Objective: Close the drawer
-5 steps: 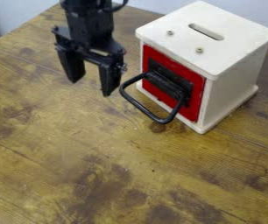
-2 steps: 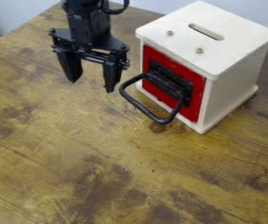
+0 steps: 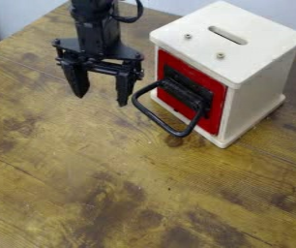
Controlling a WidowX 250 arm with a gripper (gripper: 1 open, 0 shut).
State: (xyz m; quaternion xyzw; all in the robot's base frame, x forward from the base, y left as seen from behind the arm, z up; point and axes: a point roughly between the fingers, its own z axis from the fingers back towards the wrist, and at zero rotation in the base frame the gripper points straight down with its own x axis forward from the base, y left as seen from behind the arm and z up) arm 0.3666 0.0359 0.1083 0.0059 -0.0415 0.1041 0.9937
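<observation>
Holding gripper (image 3: 102,98) near loop handle (image 3: 175,132), spreading 2 fingers, pinching nothing. Seeing drawer (image 3: 212,124) in white box's (image 3: 248,111) front, probably nearing flush. Best be closing fingers, squaring to drawer front, pushing straight and slowly, avoiding snagging handle.

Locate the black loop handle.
In the camera view, the black loop handle juts from the red drawer front, right of the gripper.
</observation>
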